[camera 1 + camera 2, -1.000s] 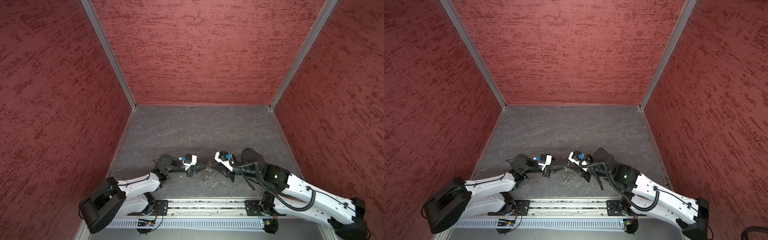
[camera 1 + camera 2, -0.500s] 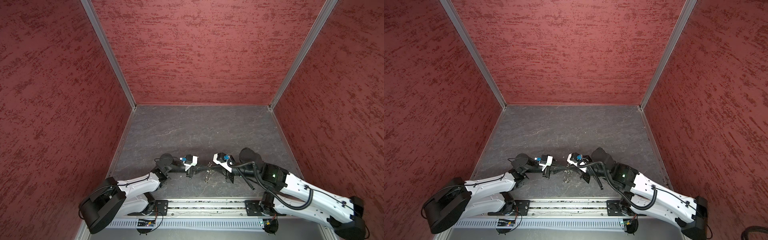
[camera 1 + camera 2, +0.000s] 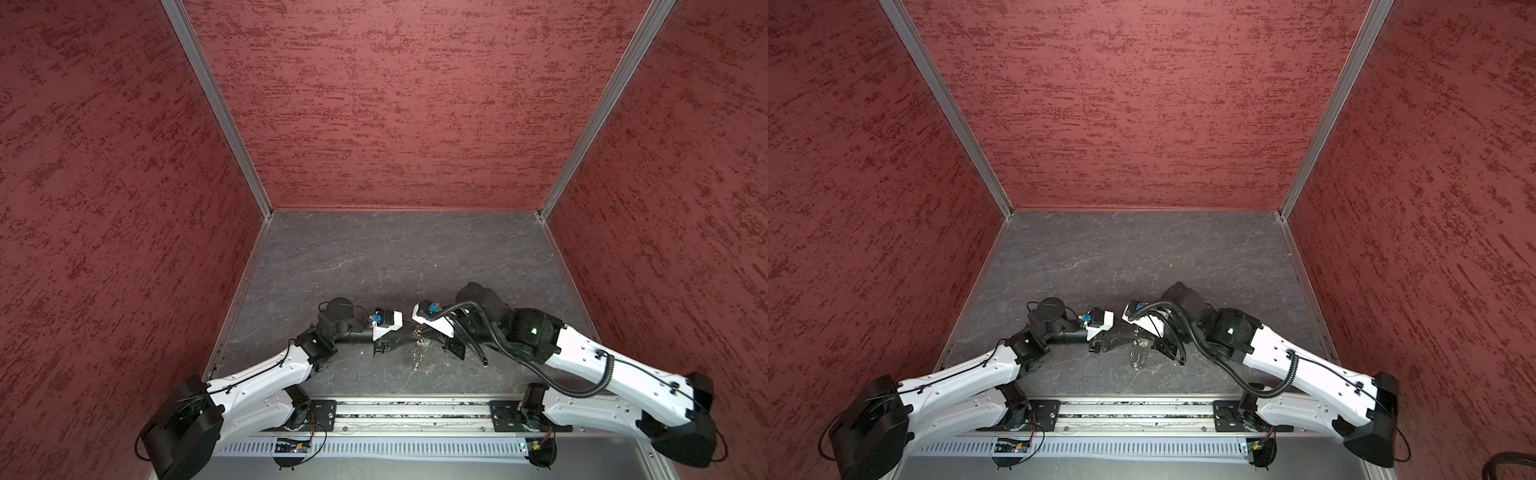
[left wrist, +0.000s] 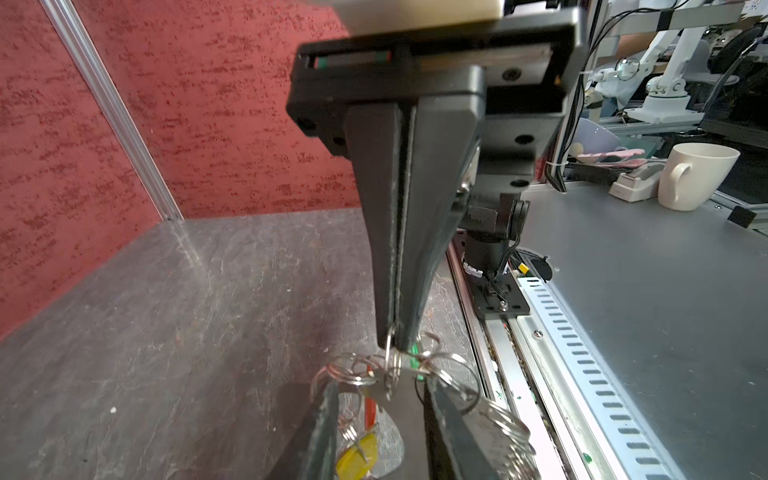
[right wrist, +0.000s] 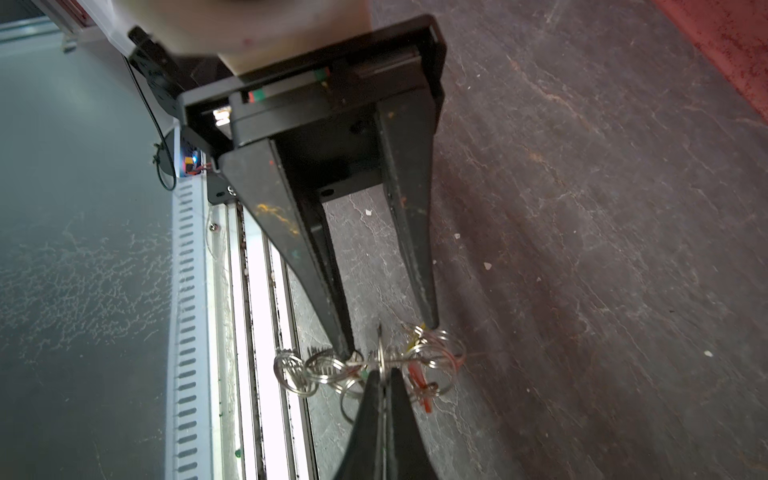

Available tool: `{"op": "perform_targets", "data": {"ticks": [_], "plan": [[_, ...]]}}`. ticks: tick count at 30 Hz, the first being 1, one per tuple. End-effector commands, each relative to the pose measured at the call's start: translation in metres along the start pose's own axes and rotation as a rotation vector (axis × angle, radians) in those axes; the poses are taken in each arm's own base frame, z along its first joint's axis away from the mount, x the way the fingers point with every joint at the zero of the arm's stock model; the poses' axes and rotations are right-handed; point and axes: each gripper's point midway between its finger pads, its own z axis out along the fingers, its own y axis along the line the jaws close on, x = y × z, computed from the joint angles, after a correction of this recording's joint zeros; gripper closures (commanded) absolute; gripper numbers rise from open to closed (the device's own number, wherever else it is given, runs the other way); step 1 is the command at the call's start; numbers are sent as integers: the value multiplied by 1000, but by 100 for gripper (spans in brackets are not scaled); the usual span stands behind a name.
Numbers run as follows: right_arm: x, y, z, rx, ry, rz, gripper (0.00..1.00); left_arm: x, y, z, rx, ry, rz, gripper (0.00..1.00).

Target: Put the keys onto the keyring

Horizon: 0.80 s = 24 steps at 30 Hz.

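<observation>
Left arm (image 3: 266, 374) and right arm (image 3: 582, 361) meet low centre in both top views. R gripper (image 4: 392, 340) is pinched tight on one ring of the keyring (image 3: 417, 353), chain dangling below. L gripper (image 5: 390, 338) is part open astride the rings, holding nothing. Red key (image 4: 370, 409) and yellow key (image 4: 359, 451) hang lower centre; threaded or not, can't tell. I'd keep R steady and close L slowly on one key only.

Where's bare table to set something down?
Free: the far half of the table, across its full width, from the back wall forward to the left gripper and right gripper. Crowded: the near middle by the front rail, where both meet at the keyring.
</observation>
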Motion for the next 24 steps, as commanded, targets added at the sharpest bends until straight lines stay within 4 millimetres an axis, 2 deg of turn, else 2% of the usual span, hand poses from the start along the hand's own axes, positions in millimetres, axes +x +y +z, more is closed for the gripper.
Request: {"op": "perform_targets", "data": {"ticks": [1,13,19,21,24], "plan": [[-7,-2,-10,15,20,-65,100,0,1,1,6,27,-1,67],[-17,-3,-3,-2,17,-95,100,-9,-4,-2,29,-22,-10,83],[-18,-3,-1,-4,5,-99,100,-16,-5,-5,30,-62,0,85],[-20,0,0,-19,-9,-100,100,-16,-7,-5,50,-60,0,91],[-22,1,2,-29,-14,-97,100,-15,-7,-3,64,-55,-5,94]]}}
